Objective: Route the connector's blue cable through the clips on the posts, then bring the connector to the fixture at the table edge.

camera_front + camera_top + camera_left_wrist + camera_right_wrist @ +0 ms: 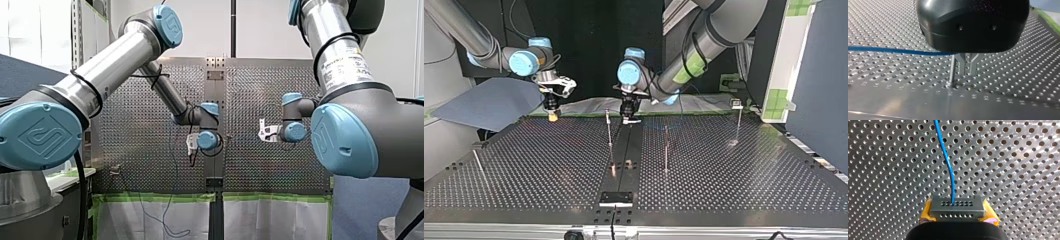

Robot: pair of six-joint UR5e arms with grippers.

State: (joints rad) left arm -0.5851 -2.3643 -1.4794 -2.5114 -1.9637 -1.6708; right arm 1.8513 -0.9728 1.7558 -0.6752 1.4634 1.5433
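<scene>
A small grey metal connector [957,208], a flat block with two rows of tiny holes on its face, is pinched in the right jaws. A yellow pad [926,212] presses on each short end. The connector's long axis runs across from pad to pad, and the holed face points ahead, away from the wrist. A thin blue cable [948,160] leaves one hole in the upper row and runs ahead over the perforated bench [1018,170] with a gentle bend.

The left wrist view shows another stretch of the cable: a straight, taut blue line above the bench that runs in under the black housing [973,25] to the left jaws. Their metal fingers [969,65] are slightly apart and seem to pinch the cable, though the housing hides the contact. A thin upright post [951,68] stands just beside them.

The top view shows both arms together. The right jaws hang low at its left and the left jaws hang near its middle, the two well apart and both toward the far edge of the bench. Thin posts stand across the bench there. The connector is too small to make out in that view.
</scene>
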